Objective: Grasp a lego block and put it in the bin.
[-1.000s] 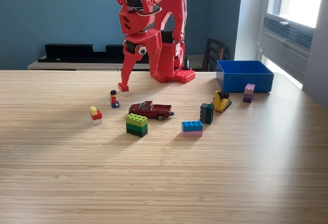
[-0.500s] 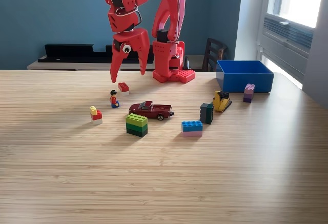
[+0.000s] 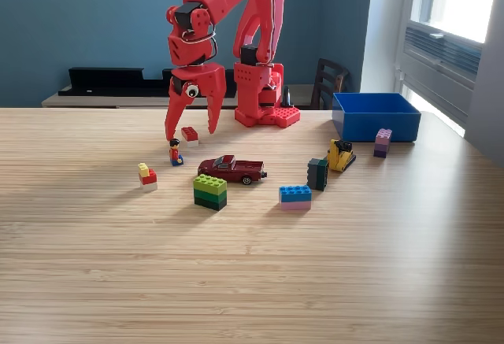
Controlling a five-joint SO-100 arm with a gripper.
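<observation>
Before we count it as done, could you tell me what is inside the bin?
No block shows in the bin. Only the upper inner walls are visible; its front wall covers the floor, so that part cannot be checked.

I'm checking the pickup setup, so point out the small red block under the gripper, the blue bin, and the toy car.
small red block [image 3: 190, 133], exterior view, its top face.
blue bin [image 3: 376, 123], exterior view, front wall.
toy car [image 3: 233, 168], exterior view, its roof and side.

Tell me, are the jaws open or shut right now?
Open: the gripper has its two jaws spread on either side of the small red block.
</observation>
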